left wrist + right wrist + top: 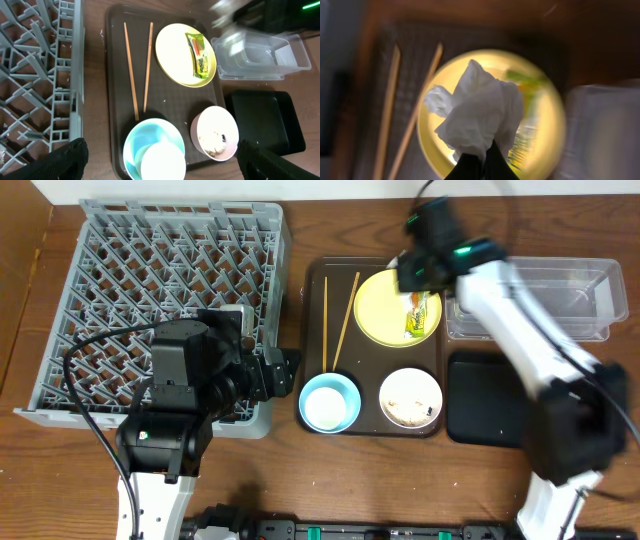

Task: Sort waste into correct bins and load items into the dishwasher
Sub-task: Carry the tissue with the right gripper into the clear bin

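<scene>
your left arm (170, 395) is a stack of black, blocky motor housings above a white tubular lower link (150, 500). a thin black cable (87, 415) loops beside it. its black two-finger left gripper (288, 372) appears in the left wrist view as dark, matte, rounded fingers (62, 160). your right arm (520, 330) has long, smooth white links joined by a black boxy joint housing (575, 430). its black wrist carries a small green indicator light (463, 250), and thin black upper cables (510, 210) run near it. the black right gripper (477, 167) ends in two narrow, tapered tips. blur hides finer detail.
</scene>
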Available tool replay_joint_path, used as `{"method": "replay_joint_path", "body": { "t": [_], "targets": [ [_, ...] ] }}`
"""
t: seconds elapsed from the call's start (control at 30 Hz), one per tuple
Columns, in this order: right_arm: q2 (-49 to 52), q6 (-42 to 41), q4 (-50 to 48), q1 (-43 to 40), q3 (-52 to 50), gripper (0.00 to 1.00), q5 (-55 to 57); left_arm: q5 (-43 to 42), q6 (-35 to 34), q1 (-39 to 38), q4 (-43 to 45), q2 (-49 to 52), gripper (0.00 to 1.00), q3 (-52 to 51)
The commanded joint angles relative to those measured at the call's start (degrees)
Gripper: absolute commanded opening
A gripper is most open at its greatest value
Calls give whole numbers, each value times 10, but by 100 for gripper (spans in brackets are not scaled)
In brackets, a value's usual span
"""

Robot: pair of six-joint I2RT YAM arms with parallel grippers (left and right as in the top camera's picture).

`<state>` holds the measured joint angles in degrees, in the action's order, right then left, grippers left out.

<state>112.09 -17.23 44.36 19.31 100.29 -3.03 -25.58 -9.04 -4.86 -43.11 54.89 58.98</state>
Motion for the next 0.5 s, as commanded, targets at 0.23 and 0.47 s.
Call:
{"method": "replay_joint_path", "body": {
  "t": [0.23,0.47],
  "targets": [
    [-26,-263,177,-135,11,1,184,-8,-1,3,0,1,95,13],
    [1,-227,146,-143,12,30,143,-8,-1,3,0,1,95,13]
  ]
}}
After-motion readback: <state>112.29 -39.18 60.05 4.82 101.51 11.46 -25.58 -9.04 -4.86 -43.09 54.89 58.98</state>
